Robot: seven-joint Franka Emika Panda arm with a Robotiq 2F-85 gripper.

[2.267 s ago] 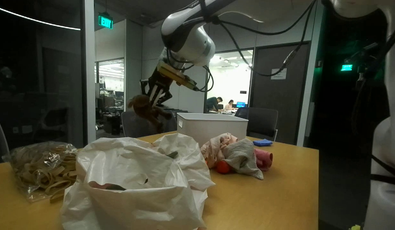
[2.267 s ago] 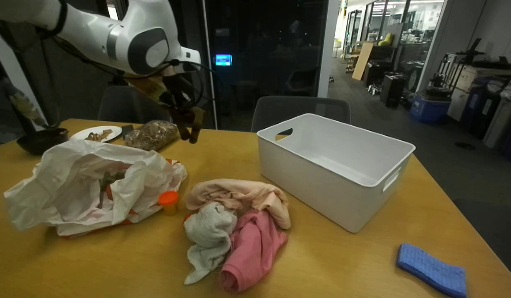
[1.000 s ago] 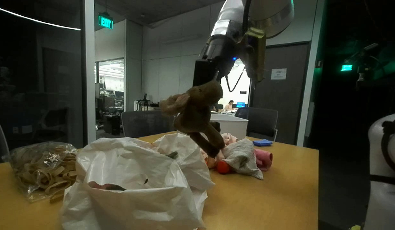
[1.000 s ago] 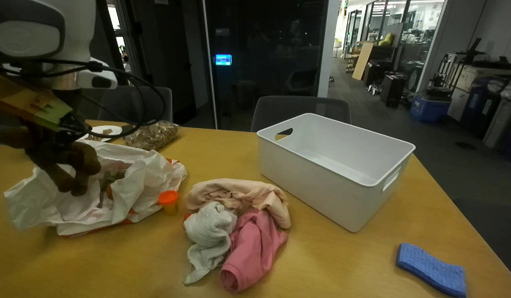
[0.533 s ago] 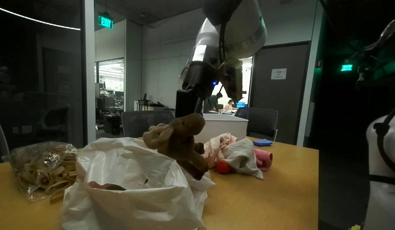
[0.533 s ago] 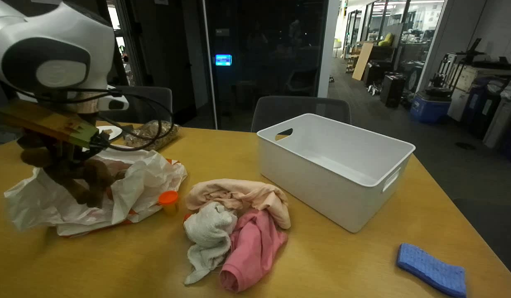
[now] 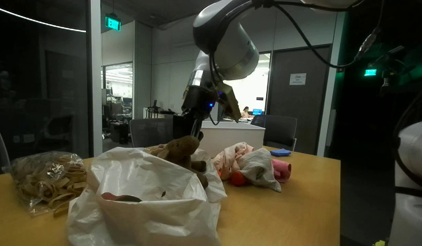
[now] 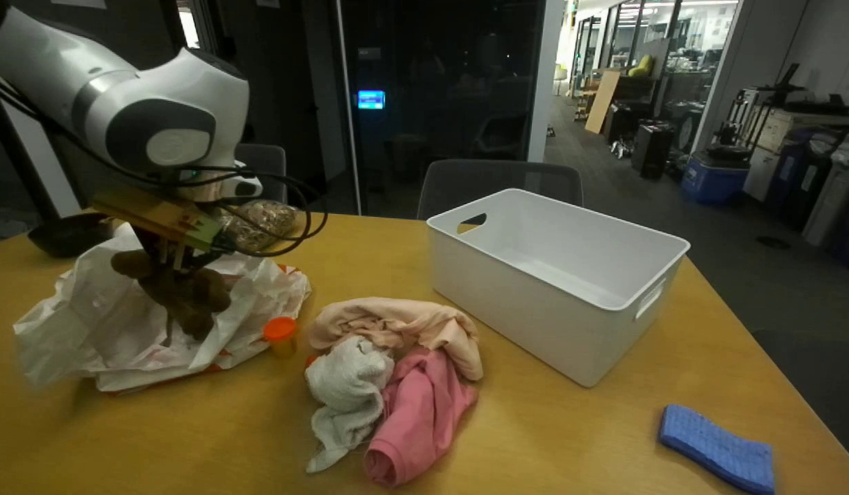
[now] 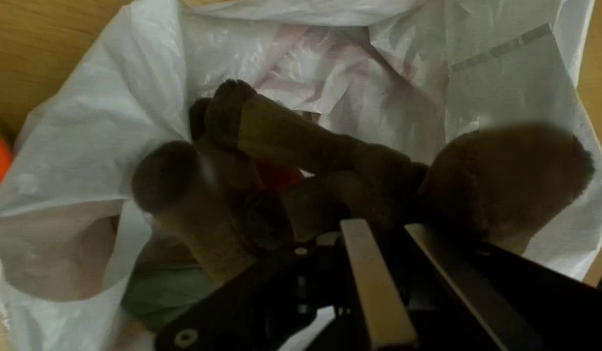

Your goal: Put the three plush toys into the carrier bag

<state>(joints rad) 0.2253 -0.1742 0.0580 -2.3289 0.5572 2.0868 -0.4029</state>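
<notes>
A soft, brown, moose-like plush toy [image 7: 182,153] is being held in the black two-fingered gripper [image 9: 381,229], whose jaws are being pressed narrowly about its body, and is being suspended over the mouth of the crumpled white plastic carrier bag [image 7: 159,218]. In the wrist view a rounded green shape [image 9: 169,287] and a small red patch [image 9: 279,173] are being partly covered by the toy; whether the other two toys are being glimpsed there cannot be told. One paw is being seen against the folded plastic at the left of that view, contact being uncertain. The placing of this toy is being judged the step in hand. Centring over the opening is being called for, so that the legs are being guided inside rather than hooked on the limp rim; release is being best delayed until the body is being surrounded by plastic, with the jaws being parted only slightly lest the film be snagged, and a straight upward retreat is being advised
</notes>
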